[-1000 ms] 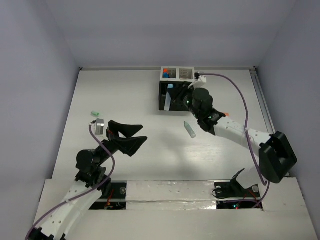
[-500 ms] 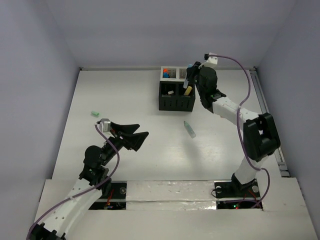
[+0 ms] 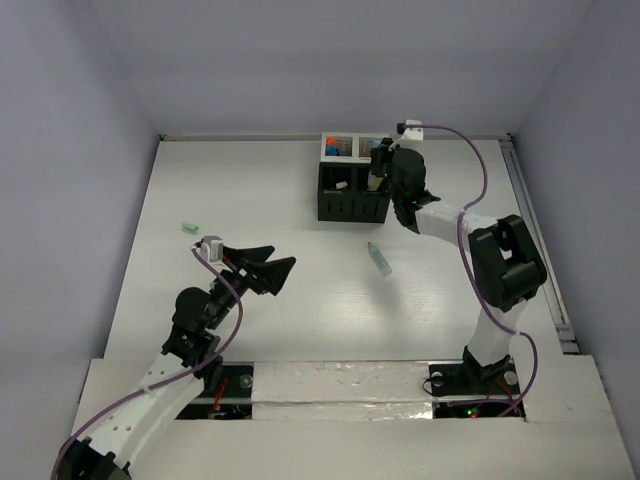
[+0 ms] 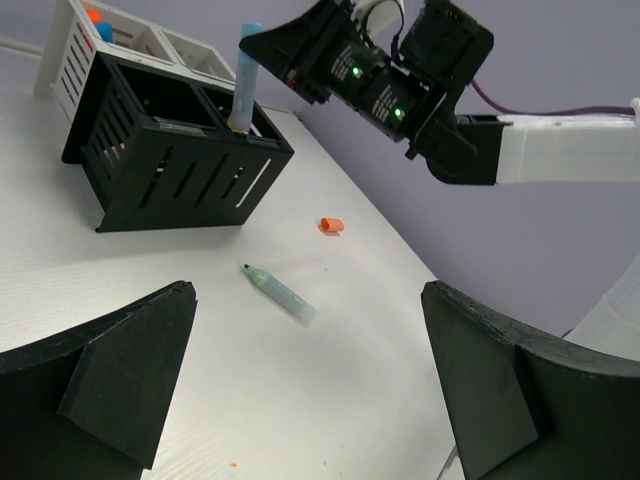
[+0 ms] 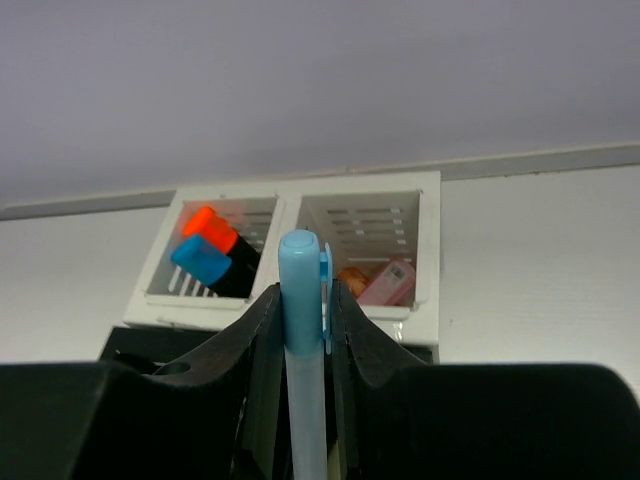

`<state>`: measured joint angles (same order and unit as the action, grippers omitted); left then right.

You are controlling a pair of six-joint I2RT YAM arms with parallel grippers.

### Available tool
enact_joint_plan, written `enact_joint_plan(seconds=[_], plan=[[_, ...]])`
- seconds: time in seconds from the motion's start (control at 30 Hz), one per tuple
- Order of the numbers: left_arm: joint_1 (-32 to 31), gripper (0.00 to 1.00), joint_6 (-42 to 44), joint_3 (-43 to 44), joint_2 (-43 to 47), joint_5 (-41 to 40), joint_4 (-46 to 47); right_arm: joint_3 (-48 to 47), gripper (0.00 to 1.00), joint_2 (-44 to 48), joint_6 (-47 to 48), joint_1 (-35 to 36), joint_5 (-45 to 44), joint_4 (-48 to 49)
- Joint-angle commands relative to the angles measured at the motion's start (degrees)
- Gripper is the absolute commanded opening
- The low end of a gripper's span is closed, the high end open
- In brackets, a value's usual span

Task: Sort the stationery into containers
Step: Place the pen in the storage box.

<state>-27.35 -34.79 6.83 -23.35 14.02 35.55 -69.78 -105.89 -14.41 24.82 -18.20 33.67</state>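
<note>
The organizer stands at the table's far middle, with its black part point(image 3: 352, 197) in front and its white part point(image 3: 355, 147) behind. My right gripper point(image 3: 378, 166) is shut on a light blue highlighter point(image 5: 300, 330) and holds it upright over the right black compartment. The highlighter's lower end dips into the black box point(image 4: 180, 150). A teal highlighter point(image 3: 379, 259) lies on the table in front of the organizer and also shows in the left wrist view point(image 4: 278, 292). My left gripper point(image 3: 275, 268) is open and empty, well above the table at the middle left.
The white left compartment holds orange- and blue-capped markers point(image 5: 205, 245). The white right compartment holds a pink highlighter point(image 5: 388, 283). A small green cap point(image 3: 188, 227) lies at the far left. An orange cap point(image 4: 331, 225) lies right of the black box. The right arm point(image 3: 470, 235) arches over the table's right side.
My right gripper has carried the blue highlighter from in front of the organizer to above its right black compartment and lowered it slightly. The left gripper has shifted a little.
</note>
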Motion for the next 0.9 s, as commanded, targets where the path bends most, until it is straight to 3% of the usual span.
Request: enact_joint_plan(seconds=[0.0,0.1,0.13,0.2,0.23,0.33,0.43,0.5,0.57,0.6,0.67,0.7,0.73,0.87], plan=[[-0.16,0.95,1.04,0.11,0.06,-2.06,3.21,3.32,0.00,0.86,0.27,0.05,0.61,9.64],[-0.16,0.95,-0.01,1.16,0.06,-6.01,0.76,7.02,0.13,2.26,-0.44,0.05,1.58,13.17],[-0.16,0.94,-0.72,2.30,-0.20,-7.50,-1.25,7.63,0.25,3.31,-0.53,0.05,1.32,13.78],[-0.16,0.93,-2.47,3.45,-1.34,-11.55,-2.67,8.87,0.39,4.28,-0.44,0.05,0.53,14.93],[-0.16,0.93,-3.00,4.85,-1.87,-12.87,-4.07,8.87,0.52,4.72,-0.35,0.05,1.14,14.67],[-0.16,0.91,-4.06,8.36,-4.24,-18.49,-6.80,7.90,0.66,6.13,-0.09,0.05,3.42,12.91],[-0.16,0.86,-3.89,12.48,-8.10,-24.38,-10.13,7.99,0.73,8.15,-0.70,0.05,4.83,11.60],[-0.16,0.77,-3.45,14.26,-11.70,-28.77,-11.02,8.17,0.75,10.17,-1.84,0.05,5.88,9.32],[0.63,0.74,-3.27,17.50,-16.17,-31.84,-12.96,8.43,0.75,11.92,-2.89,0.05,7.03,6.25],[1.24,0.72,-2.92,18.47,-17.59,-32.65,-13.66,8.52,0.74,13.93,-4.38,0.05,8.69,4.93],[4.31,0.69,-3.44,20.94,-22.32,-33.36,-14.72,9.39,0.52,16.05,-6.58,0.05,11.15,2.64],[5.89,0.67,-3.62,21.47,-23.65,-32.14,-14.63,9.57,0.37,17.11,-7.46,0.05,14.73,-0.16],[9.13,0.65,-3.97,22.34,-25.15,-31.69,-14.81,9.66,0.04,18.94,-9.65,0.05,16.68,-2.01],[16.78,0.61,-5.81,23.40,-32.52,-31.94,-15.16,12.02,0.00,22.38,-13.79,0.05,26.88,-7.73]])
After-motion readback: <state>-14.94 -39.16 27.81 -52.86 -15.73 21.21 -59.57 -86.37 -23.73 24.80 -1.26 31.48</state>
